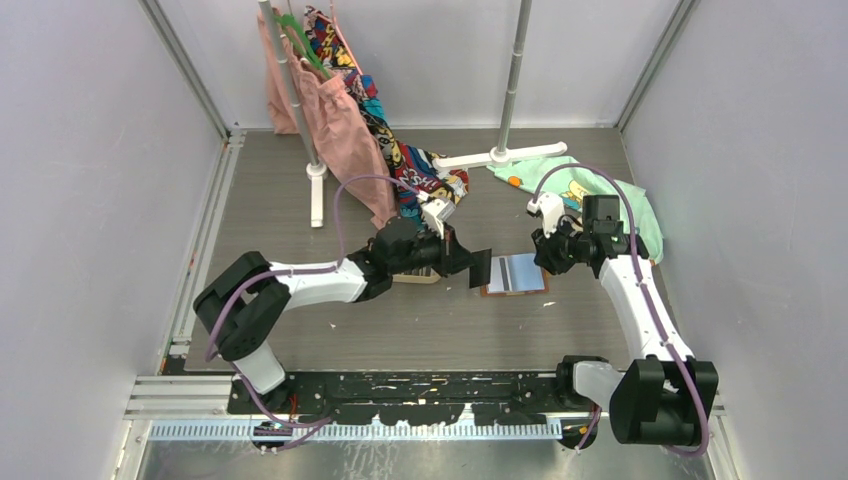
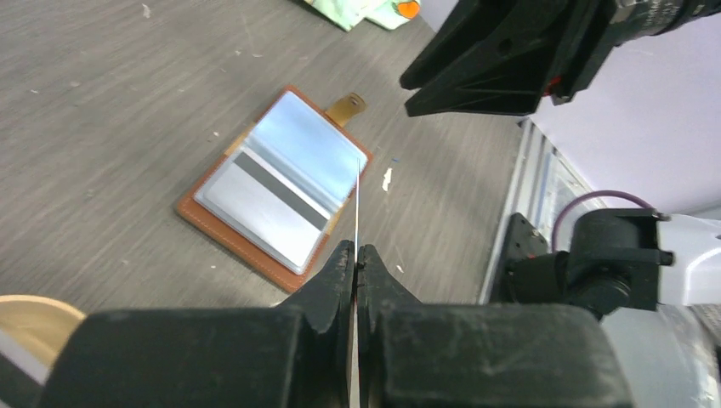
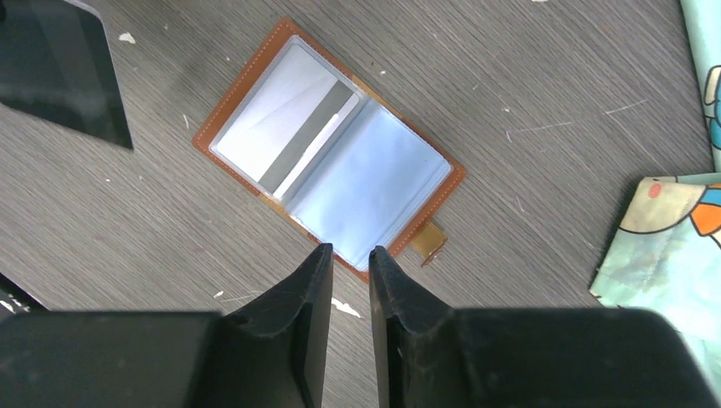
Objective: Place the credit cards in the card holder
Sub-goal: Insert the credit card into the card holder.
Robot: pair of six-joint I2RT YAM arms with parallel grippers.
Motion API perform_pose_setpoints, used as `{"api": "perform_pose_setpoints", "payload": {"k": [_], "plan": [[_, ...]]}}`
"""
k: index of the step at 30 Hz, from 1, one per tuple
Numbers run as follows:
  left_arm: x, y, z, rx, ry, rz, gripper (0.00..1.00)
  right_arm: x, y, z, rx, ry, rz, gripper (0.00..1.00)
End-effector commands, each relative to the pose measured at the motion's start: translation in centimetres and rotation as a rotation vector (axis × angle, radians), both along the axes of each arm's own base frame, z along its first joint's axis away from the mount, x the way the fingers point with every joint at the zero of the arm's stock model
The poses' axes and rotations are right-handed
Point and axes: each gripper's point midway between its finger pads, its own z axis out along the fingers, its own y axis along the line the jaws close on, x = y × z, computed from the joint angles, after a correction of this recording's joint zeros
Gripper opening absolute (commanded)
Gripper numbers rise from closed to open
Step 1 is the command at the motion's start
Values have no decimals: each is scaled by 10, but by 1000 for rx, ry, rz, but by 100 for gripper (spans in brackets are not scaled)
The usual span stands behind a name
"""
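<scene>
Between the fingertips of the left gripper (image 2: 357, 255) – jaws pressed fully together – a thin black plastic credit card (image 3: 64, 76) is being pinched by its near end. It is showing edge-on to the left wrist camera. Judged reason: holding one end is leaving the far end free to enter a pocket.

Just beyond that card's free end, a tan-brown leather folding card holder (image 3: 378, 183) is lying spread open and flat on the grey wood-grain table (image 3: 553, 85), its snap tab pointing away from the left arm. The card is standing clear of it, not yet in any sleeve. One clear sleeve is already showing a white card with a grey stripe (image 3: 289, 140); the sleeve beside it is looking unfilled, a likely destination.

Above the holder's tab edge, the right gripper (image 3: 349, 255) is hovering with jaws parted only narrowly and gripping nothing. Judged purpose: waiting to press down and steady the holder during insertion, since a light wallet could slide under a pushed card.

Outward items – an oval tan wooden tray (image 2: 25, 323) is lying under the left arm; a printed pale-green cloth (image 3: 672, 246) is lying off beside the right arm.
</scene>
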Motion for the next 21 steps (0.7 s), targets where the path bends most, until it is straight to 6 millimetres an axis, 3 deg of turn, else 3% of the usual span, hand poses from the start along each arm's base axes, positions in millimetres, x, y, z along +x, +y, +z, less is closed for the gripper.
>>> {"api": "perform_pose_setpoints", "payload": {"k": [1, 11, 16, 21], "plan": [[5, -11, 23, -121, 29, -64, 0, 9, 9, 12, 78, -24, 4, 29], [35, -29, -6, -60, 201, 6, 0, 15, -4, -27, 55, 245, -114, 33], [33, -45, -11, -105, 261, 11, 0, 22, -7, -37, 67, 343, -196, 41], [34, -47, -22, -90, 287, 53, 0, 28, -3, -41, 117, 398, -238, 47]]}}
